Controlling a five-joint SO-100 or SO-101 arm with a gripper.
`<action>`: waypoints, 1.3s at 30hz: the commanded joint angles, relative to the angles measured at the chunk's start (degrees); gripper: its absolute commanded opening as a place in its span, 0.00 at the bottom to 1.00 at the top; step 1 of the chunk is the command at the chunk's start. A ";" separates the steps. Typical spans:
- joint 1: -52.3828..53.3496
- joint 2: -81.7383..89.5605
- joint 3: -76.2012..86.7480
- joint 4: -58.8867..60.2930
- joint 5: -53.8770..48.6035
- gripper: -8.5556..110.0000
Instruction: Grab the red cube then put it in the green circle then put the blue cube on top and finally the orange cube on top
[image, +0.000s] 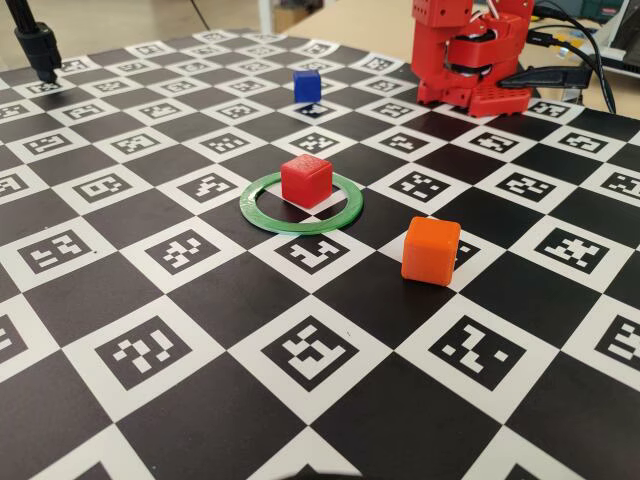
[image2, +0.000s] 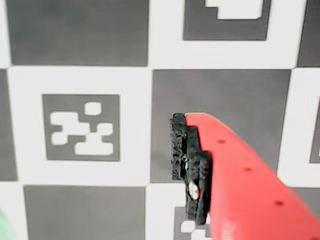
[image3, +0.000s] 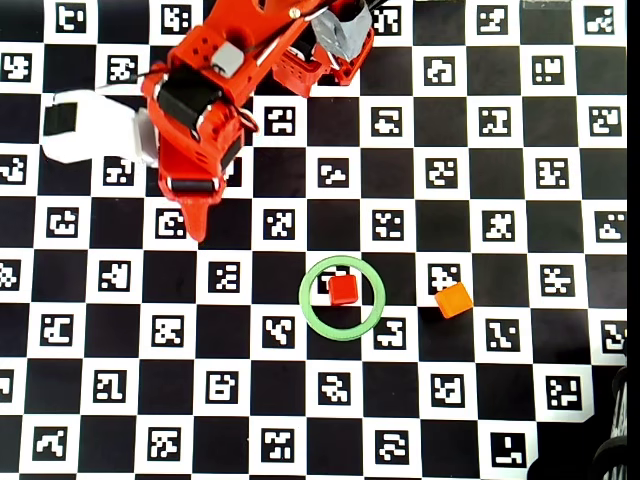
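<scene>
The red cube (image: 306, 180) sits inside the green circle (image: 300, 227) near the board's middle; the overhead view shows the same cube (image3: 343, 290) and ring (image3: 342, 337). In the fixed view the blue cube (image: 306, 84) stands farther back. The orange cube (image: 431, 250) lies to the right of the ring, also seen from overhead (image3: 454, 299). My gripper (image3: 195, 228) hangs above the board, left of the ring, open and holding nothing. The wrist view shows one red finger (image2: 235, 175) with a bare black pad (image2: 180, 150) and a green sliver (image2: 4, 227). The arm hides the blue cube from overhead.
The red robot base (image: 470, 60) stands at the back right with cables (image: 590, 60) beside it. A black stand (image: 40, 50) is at the back left. A white part is fixed to the arm's wrist. The board is a black-and-white marker checkerboard.
</scene>
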 joint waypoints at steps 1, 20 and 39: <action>2.72 6.77 2.55 -1.85 -1.67 0.42; 11.95 11.95 25.93 -16.79 -10.37 0.42; 18.19 11.07 41.57 -31.55 -16.44 0.42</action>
